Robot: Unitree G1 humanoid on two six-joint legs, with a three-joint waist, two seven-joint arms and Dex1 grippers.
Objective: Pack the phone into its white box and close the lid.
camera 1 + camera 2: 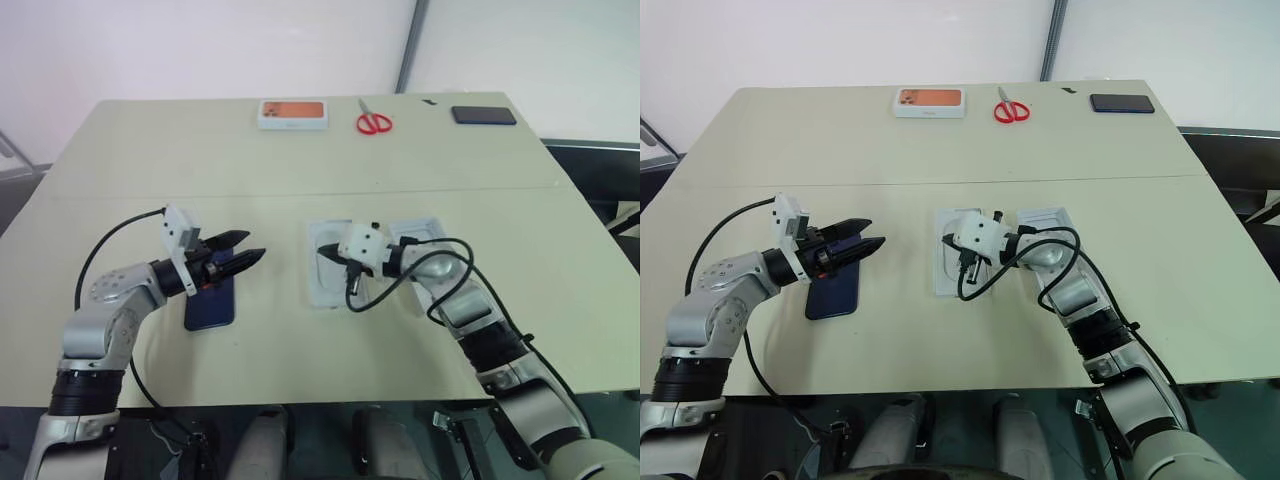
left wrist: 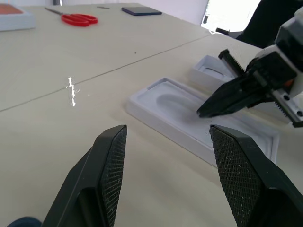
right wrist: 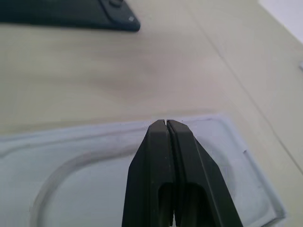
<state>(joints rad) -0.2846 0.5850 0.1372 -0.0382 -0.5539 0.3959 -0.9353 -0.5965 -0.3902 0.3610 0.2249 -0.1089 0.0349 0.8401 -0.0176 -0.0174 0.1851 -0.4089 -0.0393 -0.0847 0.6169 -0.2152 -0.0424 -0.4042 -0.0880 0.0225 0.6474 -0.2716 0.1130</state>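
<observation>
The phone lies flat on the desk, under the left gripper, whose jaws are open and empty. It looks thin, hard and slippery, so pinch its long edges. The right gripper, jaws closed on nothing, hangs over the white box.

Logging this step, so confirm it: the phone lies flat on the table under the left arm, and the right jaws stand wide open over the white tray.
One thing is wrong: the right gripper has its jaws shut, as the right wrist view shows, over the white tray. The phone does lie flat on the table under the left arm.
</observation>
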